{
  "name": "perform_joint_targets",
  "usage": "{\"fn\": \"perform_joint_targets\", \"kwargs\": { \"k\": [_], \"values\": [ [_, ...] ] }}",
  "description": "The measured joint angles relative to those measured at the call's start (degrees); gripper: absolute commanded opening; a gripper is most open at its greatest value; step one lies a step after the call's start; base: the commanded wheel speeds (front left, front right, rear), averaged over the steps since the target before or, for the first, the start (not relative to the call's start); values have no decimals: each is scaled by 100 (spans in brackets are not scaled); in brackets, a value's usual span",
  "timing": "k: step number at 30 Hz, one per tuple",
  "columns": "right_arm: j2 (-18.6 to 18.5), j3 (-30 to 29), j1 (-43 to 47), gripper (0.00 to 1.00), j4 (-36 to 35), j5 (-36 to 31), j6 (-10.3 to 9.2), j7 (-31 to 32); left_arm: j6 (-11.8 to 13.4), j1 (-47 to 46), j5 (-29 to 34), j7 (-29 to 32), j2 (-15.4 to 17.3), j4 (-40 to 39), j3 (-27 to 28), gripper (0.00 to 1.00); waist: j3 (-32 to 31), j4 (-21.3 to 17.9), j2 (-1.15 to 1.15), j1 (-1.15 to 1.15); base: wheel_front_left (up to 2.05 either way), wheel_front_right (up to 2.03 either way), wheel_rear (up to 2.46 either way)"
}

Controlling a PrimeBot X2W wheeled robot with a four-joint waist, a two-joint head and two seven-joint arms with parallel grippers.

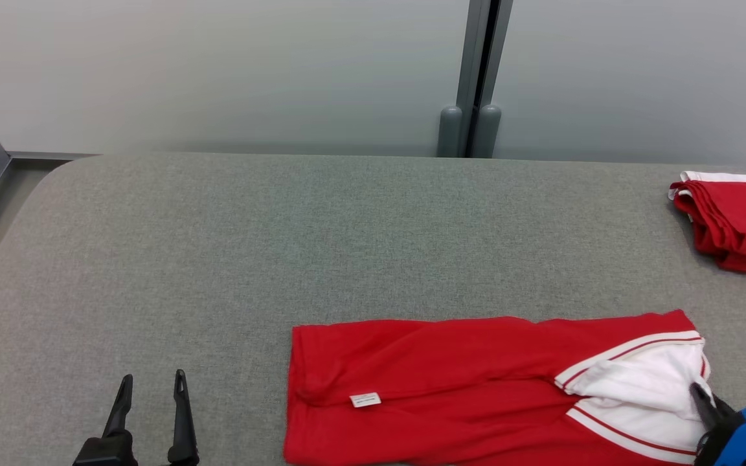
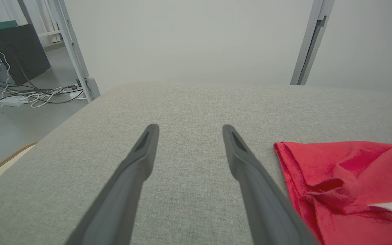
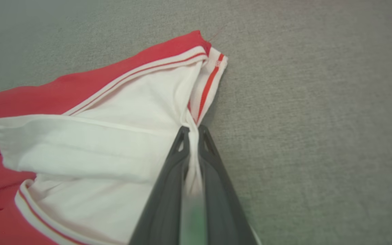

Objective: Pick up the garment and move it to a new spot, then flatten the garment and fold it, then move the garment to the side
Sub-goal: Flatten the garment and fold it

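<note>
Two claws differ: at seven o'clock the left gripper (image 1: 154, 375) hangs spread and empty above the table (image 1: 217, 226); the garment (image 1: 444, 375) lies from six to four o'clock; at four the right gripper (image 3: 192, 132) pinches its white edge; best to lift slowly, so no layer slips free.

Wall (image 1: 217, 65): pale grey panels, grey post (image 1: 478, 65) between.
Floor (image 2: 5, 129): grey, cables (image 2: 43, 97) lying.
Table (image 1: 282, 226): grey fabric top.

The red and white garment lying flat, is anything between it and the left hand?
Nothing visible does. Just grey fabric tabletop lies between the open left hand and the folded edge of the red and white garment to its right.
</note>
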Motion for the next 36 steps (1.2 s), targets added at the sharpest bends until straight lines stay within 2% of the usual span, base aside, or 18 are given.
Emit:
{"fn": "perform_joint_targets", "kwargs": {
  "k": [4, 10, 19, 26, 30, 36],
  "values": [
    [-271, -265, -3, 0, 103, -4, -1, -62, 8, 54, 32, 0, -2, 58, 22, 100, -89, -87, 0, -1, 0, 0, 0],
    [-313, -250, -7, 0, -223, 12, -2, -27, -1, 89, 48, 0, -2, 85, 49, 100, -141, -239, 0, 0, 0, 0, 0],
    [163, 168, 281, 0, -1791, 598, -4, 645, -20, 87, 58, 0, -4, 105, 63, 100, -182, -310, 0, 0, 0, 0, 0],
    [514, 571, 474, 0, -3012, 637, -4, 1244, -18, 84, 30, 0, -4, 121, 30, 100, -219, -239, 0, 0, 0, 0, 0],
    [808, 953, 485, 0, -3449, 546, -4, 1511, 10, 79, 12, 0, -5, 131, -29, 100, -240, -135, 0, 0, 0, 0, 0],
    [1168, 1518, 470, 0, -3679, 478, -4, 1701, 45, 58, -23, 0, -5, 134, -135, 100, -203, 39, 0, 0, 0, 0, 0]
  ]
}}
